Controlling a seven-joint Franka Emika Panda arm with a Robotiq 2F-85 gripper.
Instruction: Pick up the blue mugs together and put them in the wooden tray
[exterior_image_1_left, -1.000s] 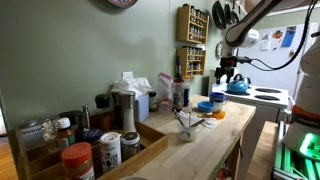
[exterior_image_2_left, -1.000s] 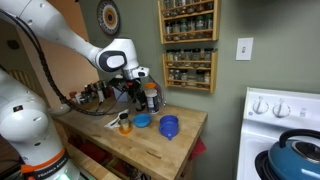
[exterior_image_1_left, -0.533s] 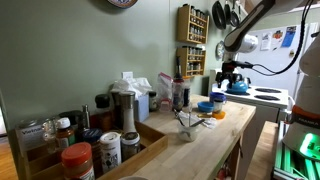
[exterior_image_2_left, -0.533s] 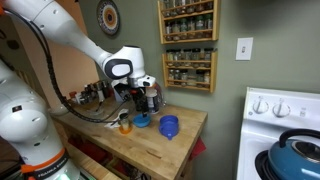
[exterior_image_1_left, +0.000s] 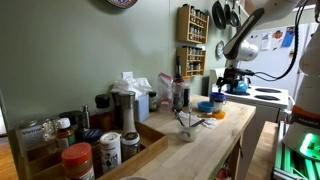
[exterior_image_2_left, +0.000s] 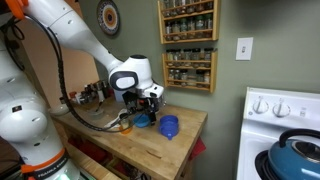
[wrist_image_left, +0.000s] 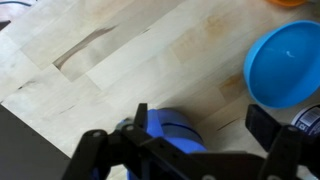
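gripper (exterior_image_2_left: 147, 106) | your jaws are spread wide, clamped on nothing | blue mugs sit just right of it, framed between the fingers (wrist_image_left: 95, 155) in wrist view

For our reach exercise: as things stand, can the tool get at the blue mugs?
Probably yes. In the wrist view the mugs show between the fingers of the open tool, with a blue dish and a can nearby. The dish sits apart to one side.
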